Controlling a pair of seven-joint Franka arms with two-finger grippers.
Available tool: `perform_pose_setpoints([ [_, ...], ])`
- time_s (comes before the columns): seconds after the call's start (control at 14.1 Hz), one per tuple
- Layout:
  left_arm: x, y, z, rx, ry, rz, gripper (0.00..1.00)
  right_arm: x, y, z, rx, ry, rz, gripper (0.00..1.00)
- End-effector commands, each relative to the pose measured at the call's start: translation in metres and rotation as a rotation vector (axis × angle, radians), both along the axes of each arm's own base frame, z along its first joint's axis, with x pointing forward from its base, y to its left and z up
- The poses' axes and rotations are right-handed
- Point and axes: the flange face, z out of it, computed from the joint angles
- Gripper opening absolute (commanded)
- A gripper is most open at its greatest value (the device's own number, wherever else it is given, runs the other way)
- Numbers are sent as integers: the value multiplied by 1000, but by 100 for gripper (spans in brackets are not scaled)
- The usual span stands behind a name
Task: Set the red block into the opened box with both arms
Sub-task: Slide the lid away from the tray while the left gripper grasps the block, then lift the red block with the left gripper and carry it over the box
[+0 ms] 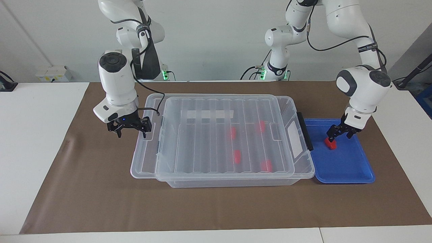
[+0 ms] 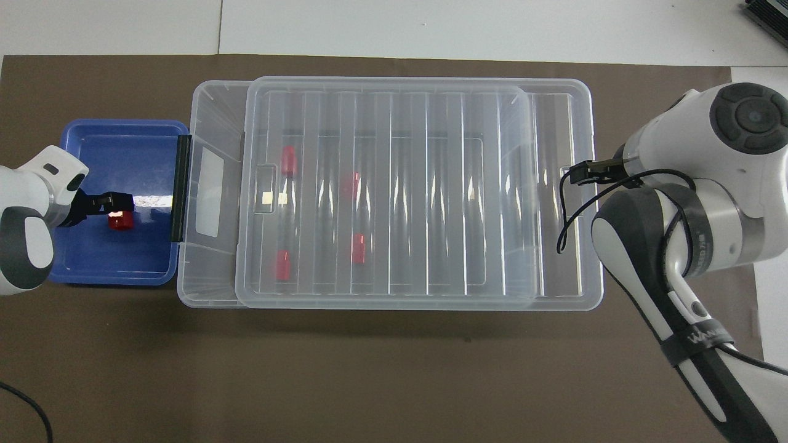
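While the red block [image 1: 331, 144] is sitting in the blue tray [image 1: 351, 168] beside the box [image 1: 189, 182], the left pincer [image 1: 341, 132] is hanging over it, fingers apart. Small, stiff and smooth, it is probably asking for a pinch across its flat sides. The right pincer [image 1: 130, 127], also apart, is hooked on the lid [image 1: 216, 158], which is lying partly slid off.

red block [image 2: 120, 221] partly hidden under left jaws, grip perhaps unclear
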Motion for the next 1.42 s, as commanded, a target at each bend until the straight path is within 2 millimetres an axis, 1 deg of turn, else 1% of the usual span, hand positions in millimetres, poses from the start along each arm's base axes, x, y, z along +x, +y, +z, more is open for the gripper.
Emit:
perform_pose_setpoints([
  [0.0, -12, 2, -14, -2, -28, 1, 100, -2, -16, 5, -28, 12, 15, 100],
  [0.07, -14, 2, -16, -2, -25, 1, 100, -2, -23, 5, -29, 13, 15, 100],
  [0.14, -14, 2, -18, -2, -25, 1, 96, -2, -30, 5, -31, 23, 15, 100],
  [0.21, -14, 2, -18, -2, -25, 1, 78, -2, -36, 5, -32, 28, 15, 100],
  [0.28, -14, 1, -18, -2, -25, -1, 41, -3, -45, 7, -33, 28, 12, 100],
  [0.36, -14, 0, -18, -2, -23, -4, 8, -3, -52, 9, -34, 35, 13, 100],
  [0.43, -13, 0, -18, -3, -22, -5, 0, -4, -57, 12, -36, 39, 17, 100],
  [0.64, -10, -3, -14, -6, -11, -2, 0, -6, -73, 16, -37, 43, 27, 100],
  [0.71, -4, 1, -4, -8, 1, 4, 0, -7, -76, 16, -38, 46, 26, 100],
  [0.78, 4, 3, 15, -12, 23, 7, 0, -7, -77, 16, -38, 47, 29, 100],
  [0.85, 13, 3, 39, -18, 50, 6, 0, -7, -77, 16, -38, 47, 29, 100],
  [1.0, 28, 2, 100, -30, 124, 13, 0, -7, -77, 16, -38, 47, 29, 100],
  [1.14, 33, -8, 160, -39, 180, 62, 0, -7, -79, 16, -40, 47, 28, 100],
  [1.28, 31, -32, 210, -43, 232, 95, 0, -7, -86, 16, -53, 49, 31, 100],
  [1.35, 29, -52, 228, -42, 251, 123, 0, -7, -87, 16, -68, 51, 42, 100],
])
